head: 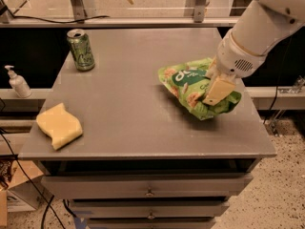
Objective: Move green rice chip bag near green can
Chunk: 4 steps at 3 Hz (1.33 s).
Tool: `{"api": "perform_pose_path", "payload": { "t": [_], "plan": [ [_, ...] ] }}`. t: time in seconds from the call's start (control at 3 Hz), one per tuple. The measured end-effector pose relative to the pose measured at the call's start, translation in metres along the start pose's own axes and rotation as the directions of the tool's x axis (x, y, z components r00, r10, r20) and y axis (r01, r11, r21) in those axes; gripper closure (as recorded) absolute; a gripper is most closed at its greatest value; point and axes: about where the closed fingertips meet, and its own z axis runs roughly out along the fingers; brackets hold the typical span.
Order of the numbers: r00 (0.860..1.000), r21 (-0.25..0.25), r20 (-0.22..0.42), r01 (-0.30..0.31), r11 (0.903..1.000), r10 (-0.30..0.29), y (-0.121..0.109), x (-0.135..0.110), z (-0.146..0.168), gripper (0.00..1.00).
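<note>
The green rice chip bag [187, 82] is a crinkly bright green pouch with white lettering, at the right of the grey table [128, 109]. It is raised a little, with a shadow under it. My gripper [215, 92] comes down from the white arm at the upper right and is shut on the bag's right part; one tan finger [219, 89] shows over the bag. The green can [81, 50] stands upright at the table's far left corner, well apart from the bag.
A yellow sponge [59, 125] lies at the table's front left. A white pump bottle [18, 82] stands on a lower shelf left of the table. Drawers are below the tabletop. A rail with metal posts runs behind the table.
</note>
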Motion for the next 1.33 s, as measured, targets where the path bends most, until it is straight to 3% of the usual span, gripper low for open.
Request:
{"api": "perform_pose_path", "payload": {
  "t": [0.33, 0.67, 1.0, 1.33],
  "plan": [
    [1.000, -0.010, 0.005, -0.031, 0.9995, 0.031, 0.001, 0.006, 0.002, 0.82],
    [0.996, 0.009, 0.085, -0.032, 0.9994, 0.031, -0.009, -0.015, 0.012, 1.00],
    [0.984, 0.050, 0.176, 0.013, 0.9987, -0.022, -0.035, -0.050, 0.025, 1.00],
    [0.966, 0.048, 0.248, 0.064, 0.9968, -0.074, -0.057, -0.087, 0.047, 1.00]
  ]
}}
